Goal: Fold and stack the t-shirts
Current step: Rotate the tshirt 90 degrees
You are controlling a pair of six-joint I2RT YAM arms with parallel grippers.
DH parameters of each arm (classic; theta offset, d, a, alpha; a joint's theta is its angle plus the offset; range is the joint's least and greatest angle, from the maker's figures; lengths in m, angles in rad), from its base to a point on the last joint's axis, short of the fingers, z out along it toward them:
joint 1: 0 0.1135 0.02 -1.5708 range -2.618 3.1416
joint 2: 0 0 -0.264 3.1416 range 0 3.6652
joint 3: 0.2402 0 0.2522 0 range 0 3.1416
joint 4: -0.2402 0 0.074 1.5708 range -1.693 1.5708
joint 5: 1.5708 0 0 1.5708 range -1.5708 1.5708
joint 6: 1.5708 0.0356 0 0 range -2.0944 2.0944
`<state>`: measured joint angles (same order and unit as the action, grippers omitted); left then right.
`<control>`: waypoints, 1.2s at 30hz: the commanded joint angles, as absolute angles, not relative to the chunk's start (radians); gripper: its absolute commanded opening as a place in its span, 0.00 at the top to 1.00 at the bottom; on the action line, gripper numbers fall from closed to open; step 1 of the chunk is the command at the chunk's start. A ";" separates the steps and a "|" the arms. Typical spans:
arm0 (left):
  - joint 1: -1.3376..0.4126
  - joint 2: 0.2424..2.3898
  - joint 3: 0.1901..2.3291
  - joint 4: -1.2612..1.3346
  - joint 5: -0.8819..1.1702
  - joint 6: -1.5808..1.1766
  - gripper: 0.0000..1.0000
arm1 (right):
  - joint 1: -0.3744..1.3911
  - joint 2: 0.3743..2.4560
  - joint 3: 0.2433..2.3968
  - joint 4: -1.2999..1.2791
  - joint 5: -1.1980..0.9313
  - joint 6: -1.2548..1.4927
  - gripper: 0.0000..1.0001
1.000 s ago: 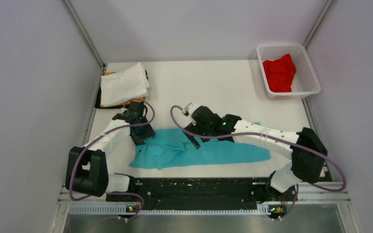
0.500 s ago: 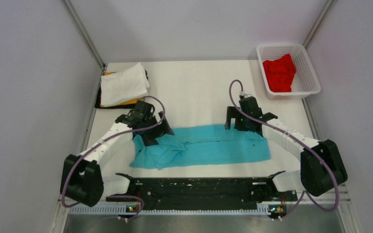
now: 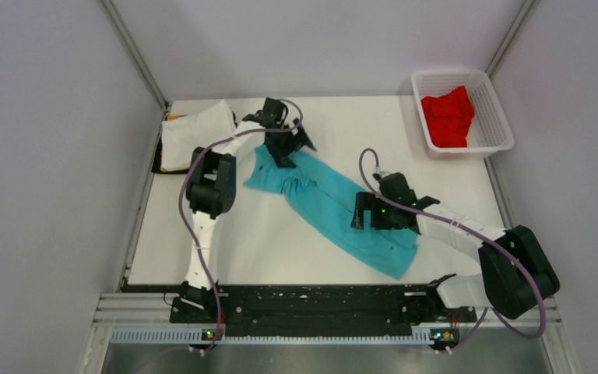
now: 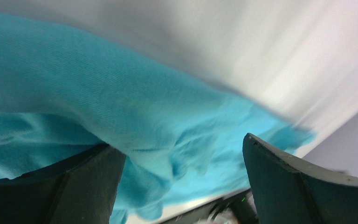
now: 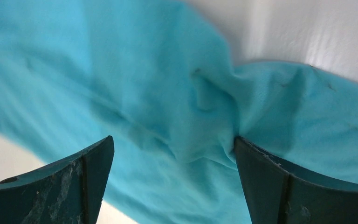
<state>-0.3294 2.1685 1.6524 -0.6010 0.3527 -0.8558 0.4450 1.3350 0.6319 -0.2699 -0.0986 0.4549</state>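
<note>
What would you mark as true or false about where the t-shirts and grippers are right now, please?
1. The turquoise t-shirt lies stretched diagonally across the table. True.
2. The red t-shirt lies flat on the table beside the basket. False: it sits crumpled inside the white mesh basket.
3. The white t-shirt is the top layer of the pile at the far left corner. True.
4. The right gripper is shut on the turquoise t-shirt. False: its jaws stand wide open over the cloth.
5. The left gripper hangs over the basket. False: it is at the far left end of the turquoise t-shirt, jaws open.
</note>
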 commanded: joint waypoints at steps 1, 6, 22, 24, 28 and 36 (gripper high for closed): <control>-0.337 2.591 2.238 -0.516 0.385 -0.842 0.01 | 0.634 1.317 0.568 -0.355 -0.310 0.479 0.01; -0.365 2.838 2.485 0.022 0.462 -1.132 0.01 | 0.796 1.344 0.605 -0.322 -0.428 0.481 0.01; -0.353 2.747 2.531 0.121 0.346 -1.009 0.01 | 0.798 1.101 0.662 -0.376 -0.352 0.475 0.01; -0.354 2.655 2.523 0.053 0.386 -0.941 0.01 | 0.797 1.047 0.689 -0.440 -0.226 0.509 0.01; -0.359 2.361 2.315 -0.100 0.421 -0.803 0.01 | 0.756 0.962 0.712 -0.604 0.003 0.628 0.01; -0.506 1.693 1.489 -0.367 0.160 -0.666 0.01 | 0.654 0.867 0.561 -0.714 -0.026 0.852 0.02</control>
<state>-0.4049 1.9587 1.7798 -0.2428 0.2775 -0.7490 0.6739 0.8940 0.6361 -0.6342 -0.0166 0.7147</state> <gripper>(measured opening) 0.987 0.985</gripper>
